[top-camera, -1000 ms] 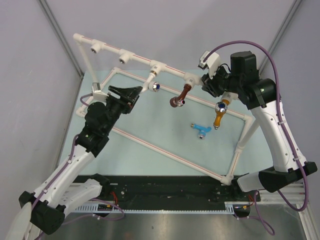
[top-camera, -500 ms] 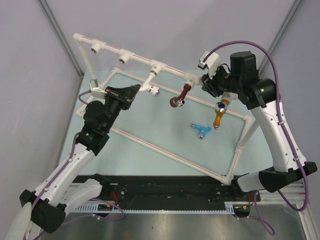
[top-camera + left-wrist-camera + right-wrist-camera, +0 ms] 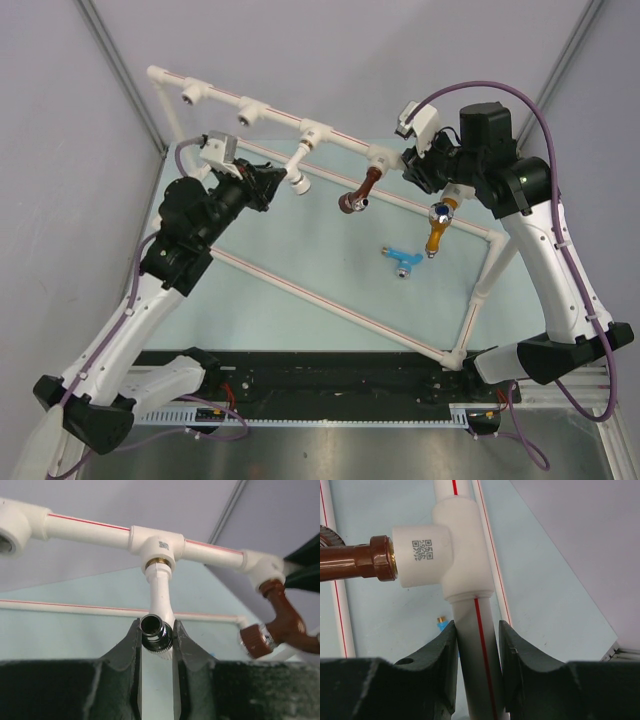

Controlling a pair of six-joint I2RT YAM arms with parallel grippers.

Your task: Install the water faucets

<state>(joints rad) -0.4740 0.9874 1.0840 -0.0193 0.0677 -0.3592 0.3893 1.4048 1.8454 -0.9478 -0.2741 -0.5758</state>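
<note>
A white faucet (image 3: 161, 591) hangs screwed into a tee of the white pipe frame (image 3: 250, 106). My left gripper (image 3: 156, 632) is shut on its silvery end (image 3: 156, 629); from above, the left gripper (image 3: 279, 183) sits just left of that white faucet (image 3: 298, 176). The brown faucet (image 3: 362, 190) sits in the neighbouring tee (image 3: 437, 552). My right gripper (image 3: 477, 630) is shut on the frame's rail (image 3: 479, 655) just past that tee. An orange-yellow faucet (image 3: 439, 230) hangs under the right arm. The light blue faucet (image 3: 401, 260) lies loose on the table.
Two open tee sockets (image 3: 190, 97) (image 3: 247, 114) stand on the upper rail to the left. The frame's lower rails (image 3: 330, 308) cross the pale green table. A black strip runs along the near edge by the arm bases.
My left gripper moved up a little beside the white faucet, rolled its wrist and closed on the faucet's silvery end, which swung over. The right arm stayed put.
</note>
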